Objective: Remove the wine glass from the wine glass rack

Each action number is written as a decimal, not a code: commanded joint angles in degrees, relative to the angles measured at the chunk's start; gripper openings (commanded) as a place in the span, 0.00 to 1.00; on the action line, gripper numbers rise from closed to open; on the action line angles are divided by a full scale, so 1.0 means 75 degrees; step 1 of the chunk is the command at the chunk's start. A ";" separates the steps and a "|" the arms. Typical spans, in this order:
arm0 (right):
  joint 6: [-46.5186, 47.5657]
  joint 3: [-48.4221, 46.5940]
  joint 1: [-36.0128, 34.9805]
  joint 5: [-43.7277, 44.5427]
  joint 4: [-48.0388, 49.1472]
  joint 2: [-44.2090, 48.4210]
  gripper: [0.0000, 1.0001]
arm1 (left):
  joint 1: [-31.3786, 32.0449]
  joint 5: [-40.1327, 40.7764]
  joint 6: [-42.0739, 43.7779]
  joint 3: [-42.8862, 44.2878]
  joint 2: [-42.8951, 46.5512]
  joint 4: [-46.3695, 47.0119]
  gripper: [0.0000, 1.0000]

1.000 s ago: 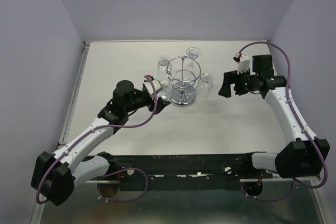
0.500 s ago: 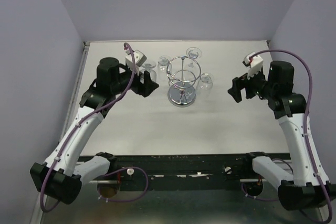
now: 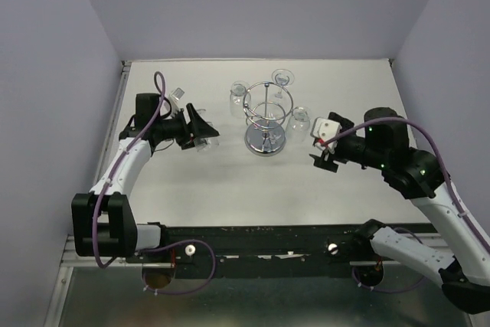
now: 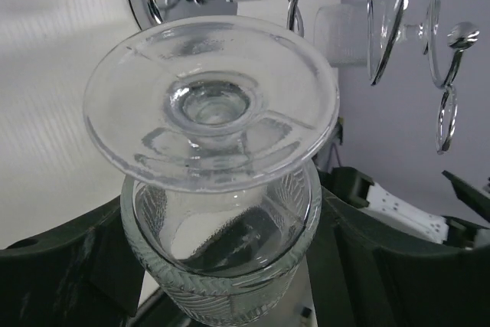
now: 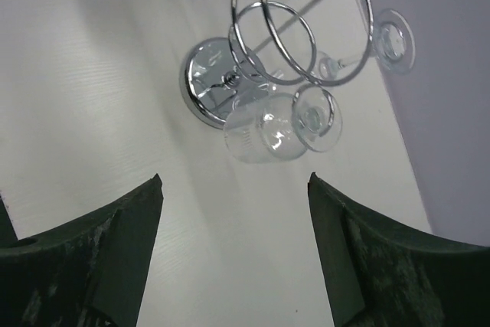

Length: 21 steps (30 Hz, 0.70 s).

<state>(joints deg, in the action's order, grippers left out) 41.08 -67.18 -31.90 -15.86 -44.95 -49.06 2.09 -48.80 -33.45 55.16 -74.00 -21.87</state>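
Left pincer (image 3: 197, 129) clamps the wine glass (image 4: 210, 105), clear of the wine glass rack (image 3: 265, 112). Right pincer (image 3: 320, 143) gapes wide, empty.

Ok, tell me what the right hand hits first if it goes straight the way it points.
Probably the hanging glass on the rack's near side: it sits ahead between the open right hand's fingers, with the rack base behind it. Depth is hard to judge.

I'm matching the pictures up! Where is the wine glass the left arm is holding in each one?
Top external: wine glass in the left gripper, left of the wine glass rack.
Left wrist: fills the middle, foot toward the camera.
Right wrist: not in it.
Landmark: the rack's shiny round base, in all three.
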 commanded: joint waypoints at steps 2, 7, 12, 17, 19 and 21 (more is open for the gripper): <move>0.1143 -0.0336 -0.1288 0.0228 -0.0745 -0.0255 0.83 | -0.0161 -0.2258 -0.2718 -0.1024 -0.0259 0.1868 0.00; 0.0993 0.0108 -0.2108 0.0204 -0.0009 -0.0407 0.83 | -0.0208 -0.2564 -0.3027 -0.1423 -0.0270 0.1475 0.00; 0.0593 0.0601 -0.3105 0.0274 0.0918 -0.0969 0.82 | -0.0220 -0.2846 -0.5536 -0.3099 -0.0060 0.2933 0.00; -0.0458 0.0988 -0.3294 0.0450 0.2042 -0.1322 0.77 | -0.0208 -0.2706 -0.5407 -0.3615 0.0420 0.2261 0.00; -0.1348 0.1140 -0.3317 0.0672 0.2674 -0.1288 0.74 | -0.0208 -0.2530 -0.5244 -0.3709 0.0561 0.2014 0.00; -0.2041 0.1432 -0.3329 0.0522 0.3295 -0.1101 0.74 | -0.0208 -0.2552 -0.5243 -0.3850 0.0585 0.2060 0.00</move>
<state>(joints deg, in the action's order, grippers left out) 38.33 -58.94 -56.31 -13.17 -32.77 -59.57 0.82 -65.54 -70.59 27.09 -72.29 -6.90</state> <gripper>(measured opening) 0.746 0.760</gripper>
